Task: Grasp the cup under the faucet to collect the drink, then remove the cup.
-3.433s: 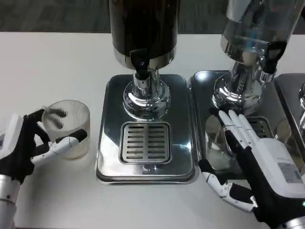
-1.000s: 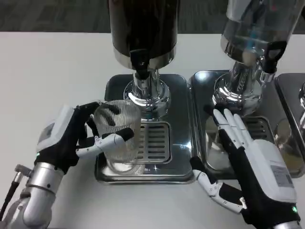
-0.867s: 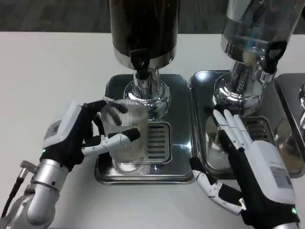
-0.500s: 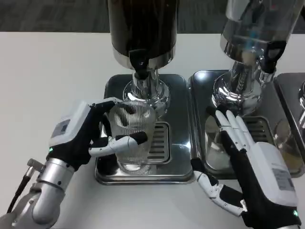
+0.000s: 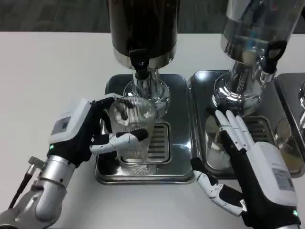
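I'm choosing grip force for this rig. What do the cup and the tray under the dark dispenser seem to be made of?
The cup looks like clear ribbed plastic or glass: the left hand and its fingers show through its wall. The tray looks like polished metal, probably stainless steel: it mirrors the dispenser and carries bright glints.

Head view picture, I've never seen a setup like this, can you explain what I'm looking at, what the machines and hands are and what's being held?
This picture comes from a camera on a humanoid robot's head or chest, looking down at a white table. The two black and white things at the bottom are its own hands. The left robot hand holds a clear ribbed cup over the metal drip tray of a dark drink dispenser. The cup sits just in front of and a little left of the black faucet, and looks empty. The right robot hand is open, fingers spread, holding nothing, lying over the edge of a second tray. That tray belongs to a second dispenser with a clear tank.
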You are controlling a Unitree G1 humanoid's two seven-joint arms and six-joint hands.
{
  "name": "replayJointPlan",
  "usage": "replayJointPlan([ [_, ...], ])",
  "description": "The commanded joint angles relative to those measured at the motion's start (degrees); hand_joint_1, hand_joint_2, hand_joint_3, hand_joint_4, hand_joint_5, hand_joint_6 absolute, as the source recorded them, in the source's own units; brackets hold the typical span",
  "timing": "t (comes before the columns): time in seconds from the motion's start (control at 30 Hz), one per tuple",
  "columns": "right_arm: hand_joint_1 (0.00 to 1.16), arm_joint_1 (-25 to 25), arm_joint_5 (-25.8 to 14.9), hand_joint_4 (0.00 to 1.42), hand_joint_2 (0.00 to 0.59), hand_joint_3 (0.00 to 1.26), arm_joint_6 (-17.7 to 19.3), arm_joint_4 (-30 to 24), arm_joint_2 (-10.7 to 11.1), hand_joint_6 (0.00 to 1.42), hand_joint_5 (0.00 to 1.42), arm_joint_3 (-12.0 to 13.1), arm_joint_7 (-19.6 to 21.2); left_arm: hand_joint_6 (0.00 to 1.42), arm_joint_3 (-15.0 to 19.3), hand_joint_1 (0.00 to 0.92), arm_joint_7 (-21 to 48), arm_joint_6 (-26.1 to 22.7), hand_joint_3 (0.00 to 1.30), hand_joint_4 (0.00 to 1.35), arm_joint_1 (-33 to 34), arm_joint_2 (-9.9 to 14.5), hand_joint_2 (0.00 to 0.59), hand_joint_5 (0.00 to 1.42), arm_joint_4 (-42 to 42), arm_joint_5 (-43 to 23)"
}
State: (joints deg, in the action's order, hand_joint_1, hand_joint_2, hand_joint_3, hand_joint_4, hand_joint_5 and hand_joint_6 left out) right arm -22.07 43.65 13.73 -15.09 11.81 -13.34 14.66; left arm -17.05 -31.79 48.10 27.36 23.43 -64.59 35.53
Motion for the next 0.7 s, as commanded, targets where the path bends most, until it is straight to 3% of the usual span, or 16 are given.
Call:
replayJointPlan([
  [0.03, 0.57, 0.24, 0.17, 0.00, 0.387, 0.07, -0.34, -0.11, -0.17, 0.21, 0.00, -0.06, 0.77, 1.16, -0.66, 0.247, -1.89, -0.43, 0.52, 0.59, 2.15, -0.09, 0.138, 0.86, -0.34, 0.65],
  [0.43, 0.56, 0.12, 0.08, 0.00, 0.396, 0.07, -0.74, -0.54, -0.21, 0.21, 0.00, -0.18, 0.61, 1.13, -0.99, 0.237, -1.85, -1.06, 0.51, 0.58, 2.95, -0.40, 0.144, 0.85, -1.83, 0.53],
  [0.7, 0.56, 0.06, -0.23, 0.00, 0.397, 0.07, -0.87, -0.41, -0.35, 0.21, 0.00, -0.22, 0.58, 1.04, -1.44, 0.200, 1.93, -3.03, 0.46, 0.52, 3.96, -0.83, 0.138, 0.75, -3.20, -0.16],
])
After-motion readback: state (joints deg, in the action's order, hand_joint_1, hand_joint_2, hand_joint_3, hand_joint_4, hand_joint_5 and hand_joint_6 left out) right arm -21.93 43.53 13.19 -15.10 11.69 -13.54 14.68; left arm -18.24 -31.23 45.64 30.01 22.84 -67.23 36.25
